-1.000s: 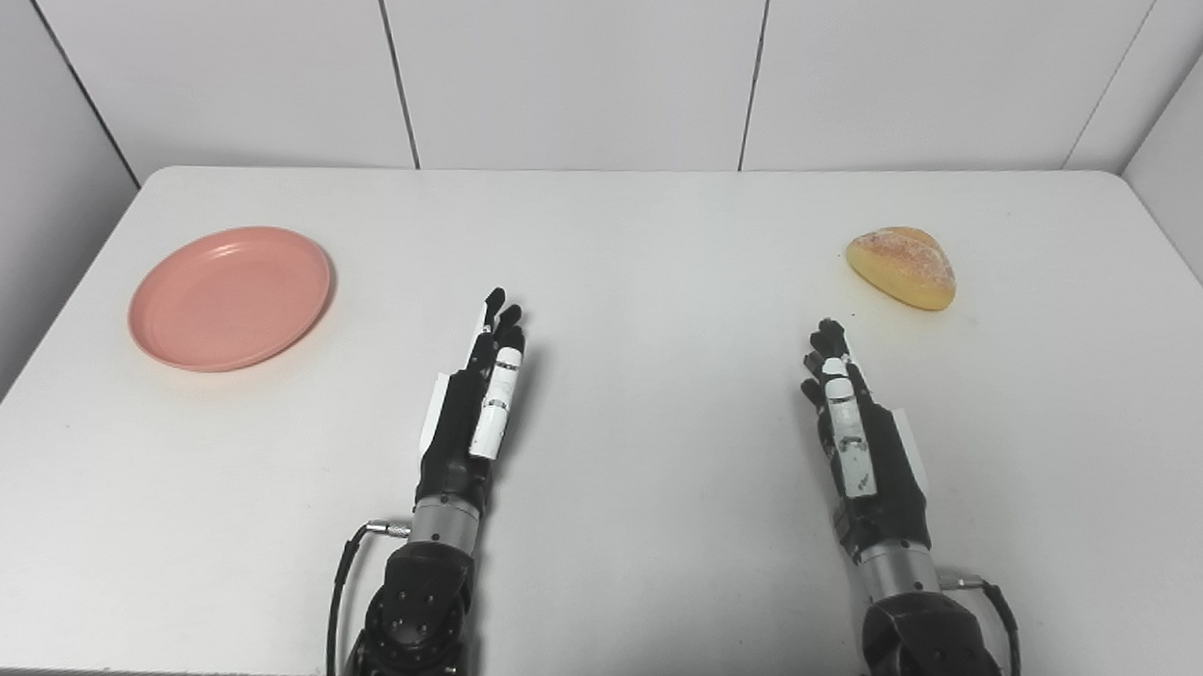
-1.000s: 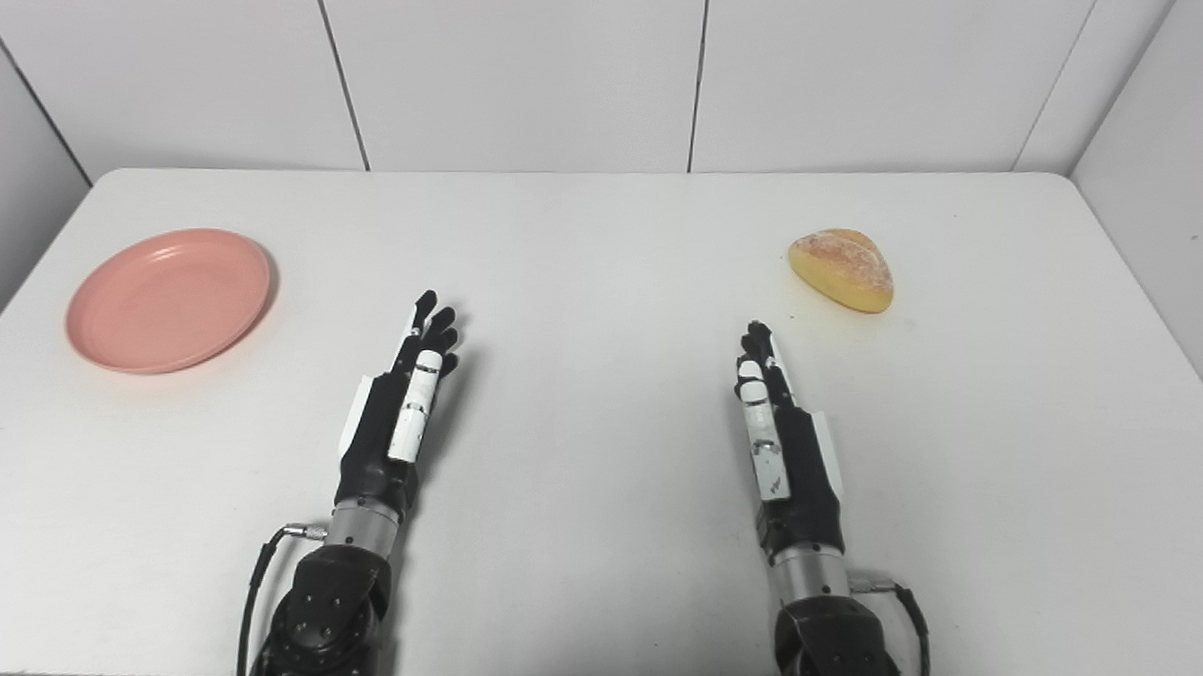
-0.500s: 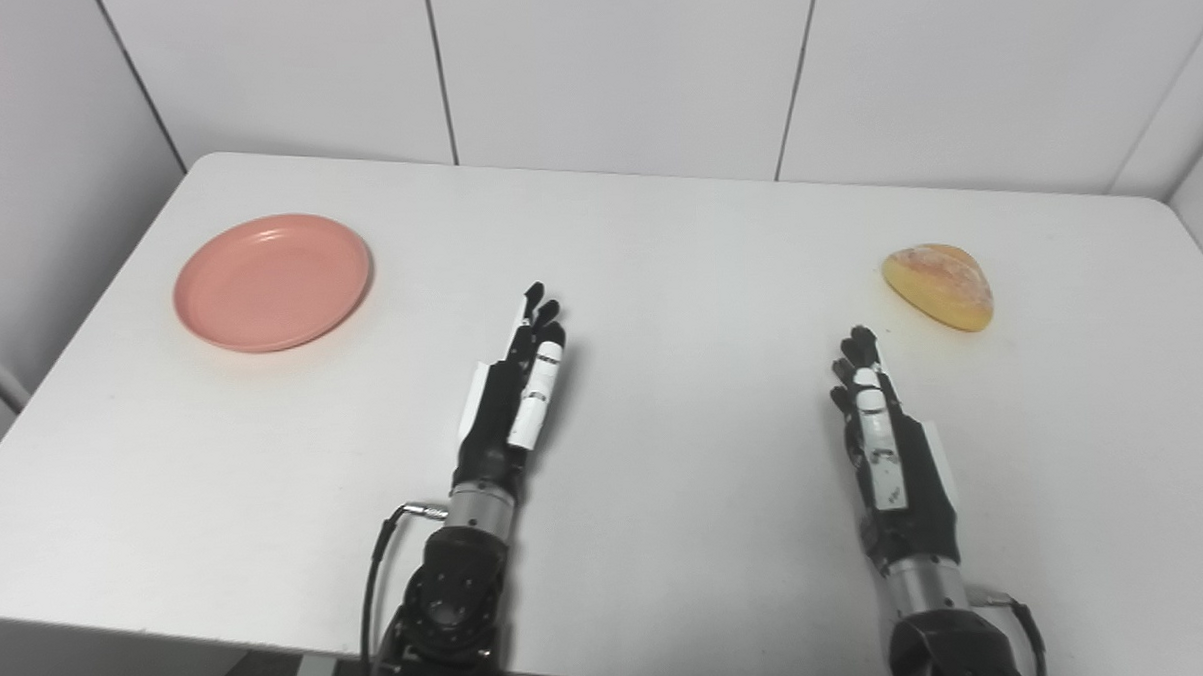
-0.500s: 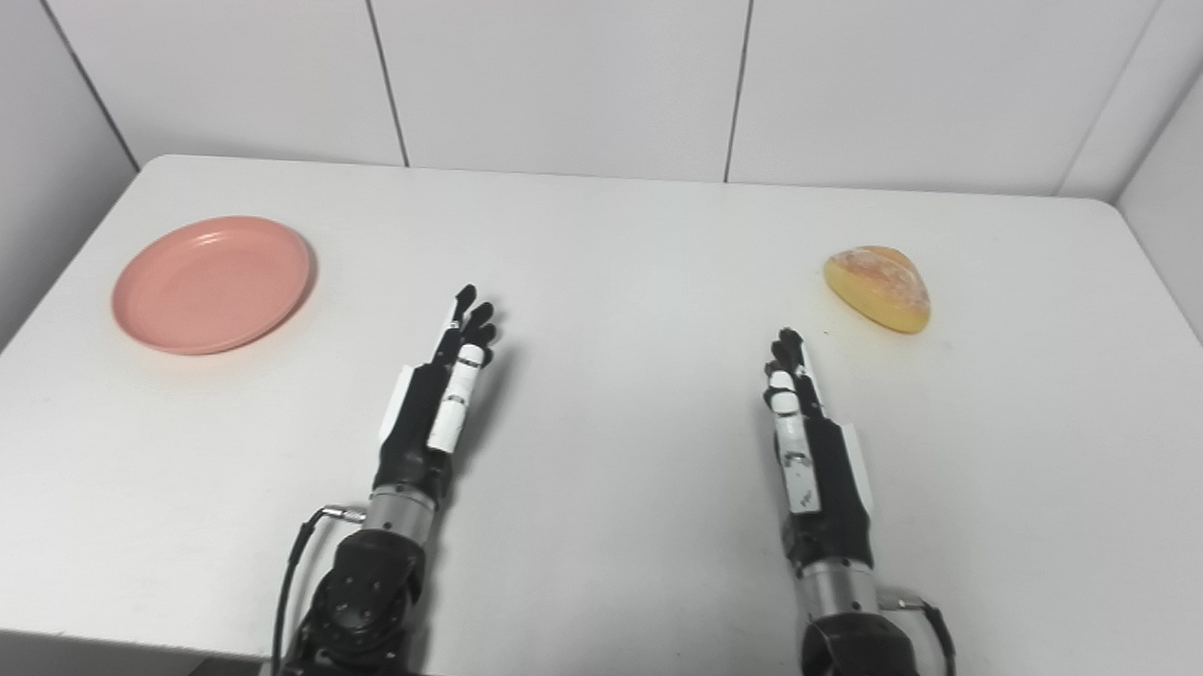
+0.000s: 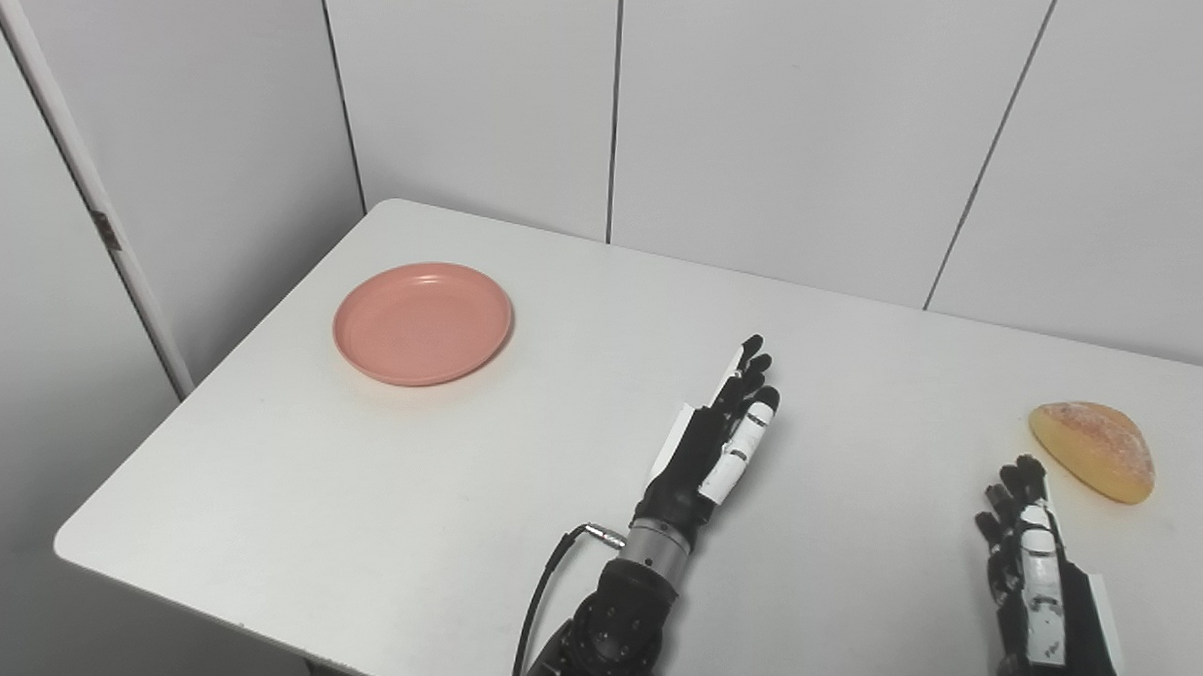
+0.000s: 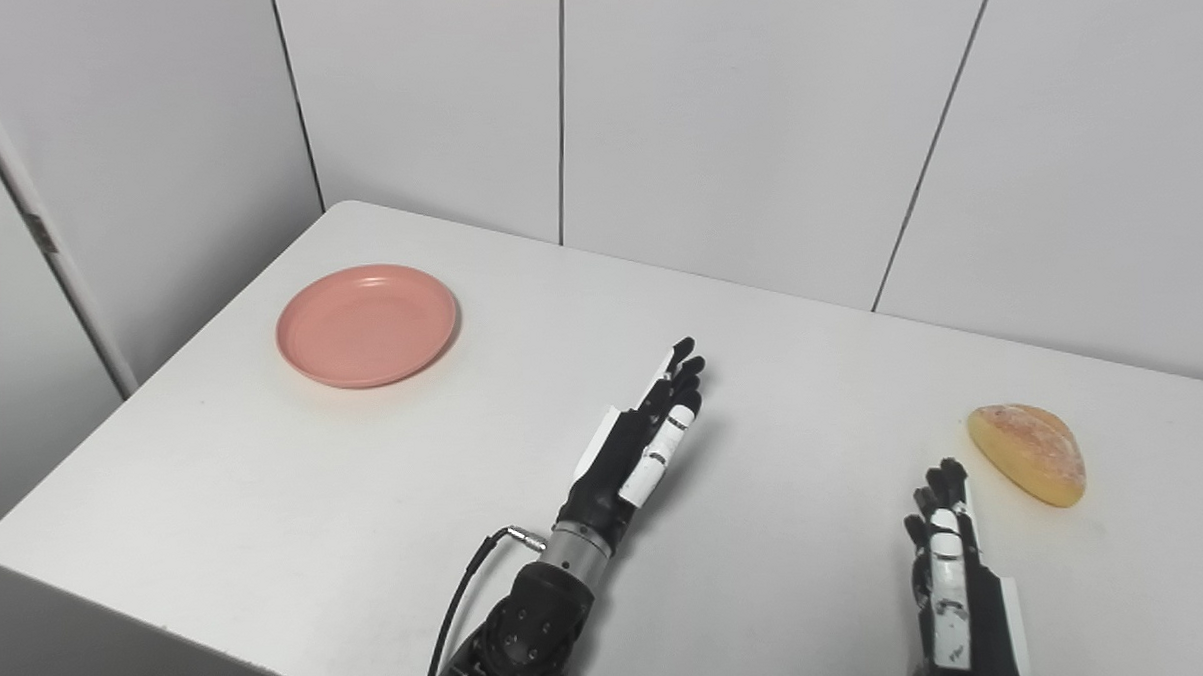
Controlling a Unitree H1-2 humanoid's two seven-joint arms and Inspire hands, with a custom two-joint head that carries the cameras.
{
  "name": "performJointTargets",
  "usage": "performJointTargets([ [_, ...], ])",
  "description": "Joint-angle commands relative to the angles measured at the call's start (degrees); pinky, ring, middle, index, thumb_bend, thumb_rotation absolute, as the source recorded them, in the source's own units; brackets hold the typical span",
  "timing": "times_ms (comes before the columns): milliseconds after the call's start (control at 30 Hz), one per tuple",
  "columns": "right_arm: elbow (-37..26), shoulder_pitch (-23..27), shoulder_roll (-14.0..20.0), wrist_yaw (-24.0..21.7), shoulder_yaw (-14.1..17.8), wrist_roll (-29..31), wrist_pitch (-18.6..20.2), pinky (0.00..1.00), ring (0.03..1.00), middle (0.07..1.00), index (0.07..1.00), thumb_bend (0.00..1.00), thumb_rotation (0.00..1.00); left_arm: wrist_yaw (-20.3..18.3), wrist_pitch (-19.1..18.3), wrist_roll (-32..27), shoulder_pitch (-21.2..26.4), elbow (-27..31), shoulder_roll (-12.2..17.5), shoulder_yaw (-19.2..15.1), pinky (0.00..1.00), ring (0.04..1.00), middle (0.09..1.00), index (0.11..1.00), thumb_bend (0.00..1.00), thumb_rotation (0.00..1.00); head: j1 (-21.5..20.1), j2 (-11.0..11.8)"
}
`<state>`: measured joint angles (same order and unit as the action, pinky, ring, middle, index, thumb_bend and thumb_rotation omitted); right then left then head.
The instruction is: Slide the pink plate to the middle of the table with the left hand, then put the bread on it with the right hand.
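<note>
A round pink plate (image 5: 423,323) lies empty at the far left of the white table (image 5: 387,506). A golden bread roll (image 5: 1094,450) lies at the right. My left hand (image 5: 717,439) is open, fingers straight and edge-on, near the table's middle, well to the right of the plate. My right hand (image 5: 1032,563) is open and empty at the lower right, just short of the bread, not touching it. Both show in the right eye view too: the left hand (image 6: 640,450) and the right hand (image 6: 952,571).
White wall panels stand behind the table and along its left side. The table's left corner and near edge (image 5: 149,574) show, with floor below. A cable (image 5: 546,600) hangs from the left wrist.
The camera has turned left and tilted, so the whole picture has shifted right. Plate and bread lie where they were. Both hands stay open in about the same places.
</note>
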<state>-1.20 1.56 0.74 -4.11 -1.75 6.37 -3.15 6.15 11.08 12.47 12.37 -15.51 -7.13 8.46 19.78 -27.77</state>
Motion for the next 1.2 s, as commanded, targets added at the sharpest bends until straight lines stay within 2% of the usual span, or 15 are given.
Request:
performJointTargets([
  [0, 0.93, -1.38, 0.14, -0.59, 0.42, 0.64, -1.68, 1.00, 1.000, 1.000, 1.000, 0.12, 1.00, 0.76, 1.47, 0.18, -2.61, -3.30, 0.38, -0.07, 0.94, 0.971, 0.975, 0.974, 0.39, 1.00, 0.05, -0.23],
  [500, -0.23, -1.62, -0.56, -0.24, 0.38, 0.33, -0.75, 1.00, 1.000, 1.000, 1.000, 0.11, 1.00, 0.53, 0.11, -0.37, -2.89, -1.35, 0.26, -0.77, 0.94, 0.966, 0.970, 0.967, 0.35, 1.00, 0.46, -0.50],
  [733, 0.38, -1.48, -0.73, -0.44, 0.27, 0.22, -1.56, 1.00, 1.000, 1.000, 1.000, 0.12, 1.00, -0.41, -1.32, -2.22, -2.77, 1.60, 0.20, -1.36, 0.94, 0.964, 0.967, 0.966, 0.35, 1.00, 1.00, -0.38],
  [967, 0.60, -1.27, -1.09, -0.49, 0.15, 0.20, -1.54, 1.00, 1.000, 1.000, 1.000, 0.12, 1.00, -1.58, -6.84, -2.30, -1.49, 8.90, 1.20, -1.88, 0.94, 0.965, 0.968, 0.964, 0.35, 1.00, 1.49, -0.17],
  [1167, 0.95, -1.21, -1.28, -0.65, 0.08, 0.24, -2.03, 1.00, 1.000, 1.000, 1.000, 0.13, 1.00, -2.25, -8.89, -3.50, 0.22, 12.67, 1.97, -2.94, 0.96, 0.976, 0.981, 0.960, 0.37, 1.00, 1.65, -0.14],
])
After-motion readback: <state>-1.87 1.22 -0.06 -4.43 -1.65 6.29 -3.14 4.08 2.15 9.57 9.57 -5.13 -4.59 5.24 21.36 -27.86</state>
